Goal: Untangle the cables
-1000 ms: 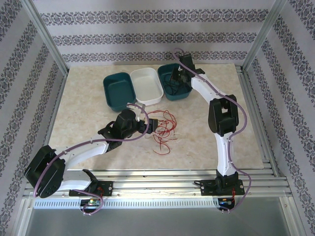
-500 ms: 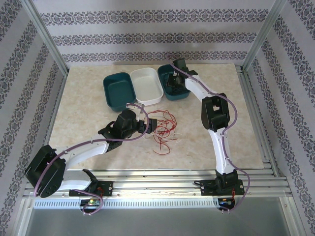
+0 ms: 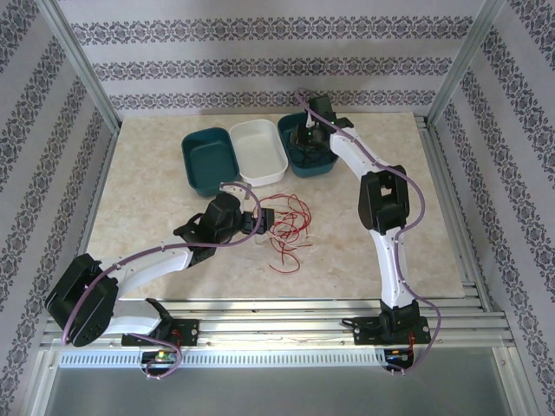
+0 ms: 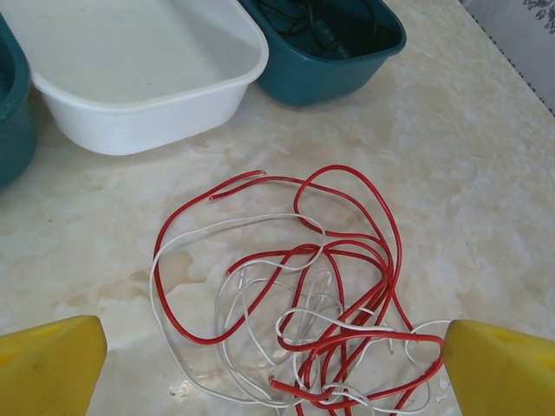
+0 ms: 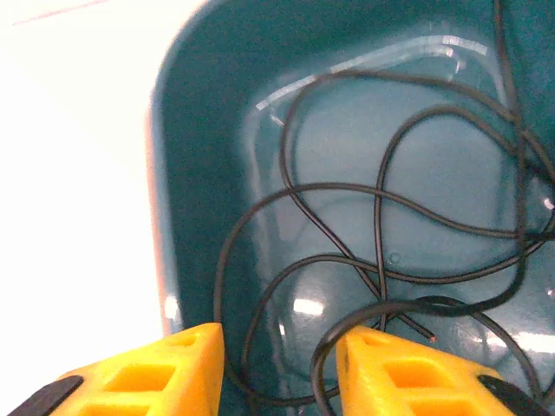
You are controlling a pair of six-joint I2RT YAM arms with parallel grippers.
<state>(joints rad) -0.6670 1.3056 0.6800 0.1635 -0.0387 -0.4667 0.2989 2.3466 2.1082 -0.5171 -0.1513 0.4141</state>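
Note:
A tangle of red and white cables (image 3: 290, 227) lies on the marble table just ahead of my left gripper (image 3: 267, 223). In the left wrist view the red loops (image 4: 347, 251) and white strands (image 4: 186, 238) cross between and ahead of my left gripper (image 4: 276, 368), which stands wide open above them and holds nothing. Black cables (image 5: 381, 208) lie coiled on the floor of the right teal bin (image 5: 186, 130). My right gripper (image 5: 277, 368) hangs over that bin (image 3: 325, 170) with its jaws apart. One black loop curves past the inner side of the right finger (image 5: 390, 364).
A white bin (image 3: 260, 152) sits between the left teal bin (image 3: 208, 160) and the right one, all at the back of the table. Aluminium rails edge the table at the right and front. Bare marble lies left and right of the tangle.
My right gripper has gone from shut to jaws apart over the right teal bin, and its arm has shifted slightly. The left arm and the red and white tangle have not moved.

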